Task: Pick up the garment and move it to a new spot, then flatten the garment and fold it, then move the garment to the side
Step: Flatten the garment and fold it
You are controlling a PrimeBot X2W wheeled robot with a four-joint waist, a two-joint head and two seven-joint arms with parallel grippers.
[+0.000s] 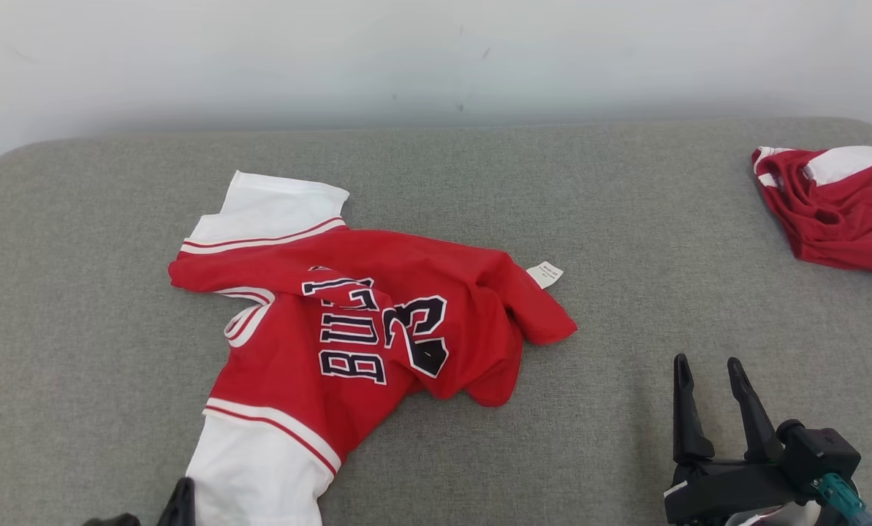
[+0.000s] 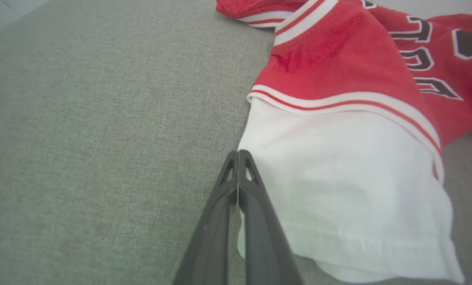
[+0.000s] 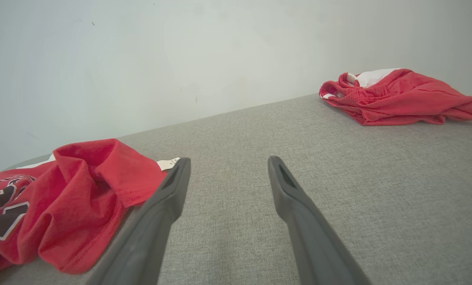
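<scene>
The garment (image 1: 362, 321) is a red jersey with dark lettering and white sleeves, lying crumpled on the grey padded surface (image 1: 626, 219), left of centre. My left gripper (image 1: 183, 500) is at the bottom left, by the near white sleeve. In the left wrist view its fingers (image 2: 238, 152) are shut at the left edge of that sleeve (image 2: 338, 178), with nothing between them. My right gripper (image 1: 710, 369) stands open at the lower right, empty. It is apart from the garment (image 3: 61, 206), whose red hem lies left of its fingertips (image 3: 228, 170).
A second red and white piece of clothing (image 1: 838, 212) lies bunched at the far right edge of the surface (image 3: 398, 97). A pale wall (image 1: 436, 58) rises behind the surface. Bare grey padding stretches between the two garments.
</scene>
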